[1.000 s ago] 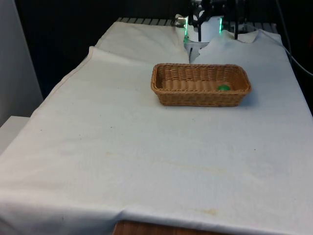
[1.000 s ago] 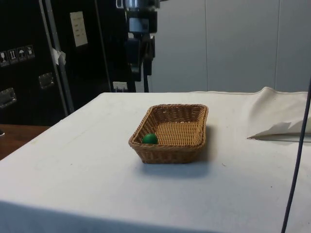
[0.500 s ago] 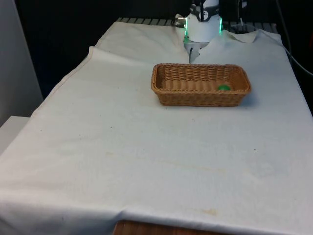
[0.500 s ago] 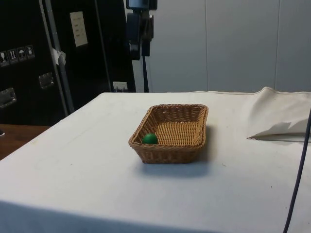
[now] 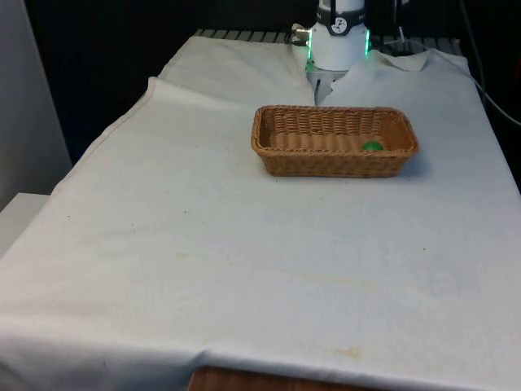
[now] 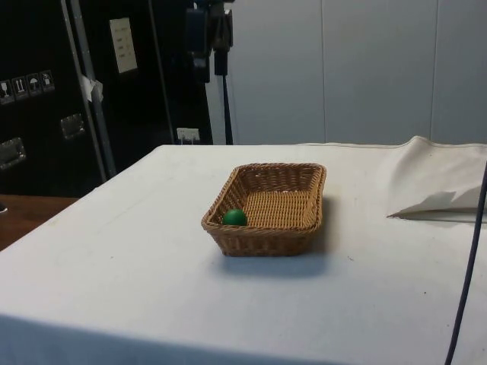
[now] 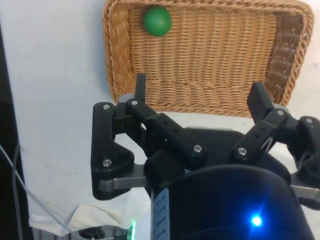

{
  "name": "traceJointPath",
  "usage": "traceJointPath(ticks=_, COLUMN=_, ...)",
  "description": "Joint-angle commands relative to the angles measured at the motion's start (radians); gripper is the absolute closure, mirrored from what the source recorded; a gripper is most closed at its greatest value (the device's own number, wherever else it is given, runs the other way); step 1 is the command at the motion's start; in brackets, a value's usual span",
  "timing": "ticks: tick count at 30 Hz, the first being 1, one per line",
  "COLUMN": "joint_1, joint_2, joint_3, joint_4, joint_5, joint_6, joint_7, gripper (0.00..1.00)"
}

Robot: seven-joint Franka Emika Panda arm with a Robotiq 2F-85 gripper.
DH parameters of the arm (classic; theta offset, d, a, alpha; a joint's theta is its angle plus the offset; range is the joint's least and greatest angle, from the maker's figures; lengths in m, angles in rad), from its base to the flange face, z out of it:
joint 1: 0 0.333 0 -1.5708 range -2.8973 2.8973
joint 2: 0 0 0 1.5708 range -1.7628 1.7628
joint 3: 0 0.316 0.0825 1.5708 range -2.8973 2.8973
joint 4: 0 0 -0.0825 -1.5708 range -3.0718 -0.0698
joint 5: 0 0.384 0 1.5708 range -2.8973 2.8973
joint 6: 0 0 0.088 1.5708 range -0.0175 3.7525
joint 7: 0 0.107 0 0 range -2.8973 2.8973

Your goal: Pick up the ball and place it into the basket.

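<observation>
Though inside basket (image 7: 210, 55), ball (image 7: 157, 20) beyond spread-fingered tool (image 7: 200, 92).

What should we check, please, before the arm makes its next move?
1. Ball inside the basket: ok, it lies at one end.
2. Ball free of the gripper: ok, fingers spread wide with nothing between them.
3. Gripper clear of the basket: ok, raised well above it.
4. Basket upright on the white cloth: ok.
5. Ball at rest: ok.
</observation>
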Motion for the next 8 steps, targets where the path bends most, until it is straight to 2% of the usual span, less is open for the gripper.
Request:
traceJointPath(ticks=1, joint_1=0.000, joint_2=0.003, joint_3=0.000, joint_4=0.007, joint_5=-0.004, joint_6=-0.007, joint_7=0.004, gripper=0.00)
traceJointPath(ticks=2, joint_1=-0.004, joint_2=0.014, joint_3=0.001, joint_4=0.027, joint_5=-0.025, joint_6=-0.035, joint_7=0.028, gripper=0.00)
traceJointPath(ticks=8, joint_1=-0.002, joint_2=0.027, joint_3=-0.001, joint_4=0.049, joint_5=-0.026, joint_6=-0.049, joint_7=0.044, gripper=0.00)
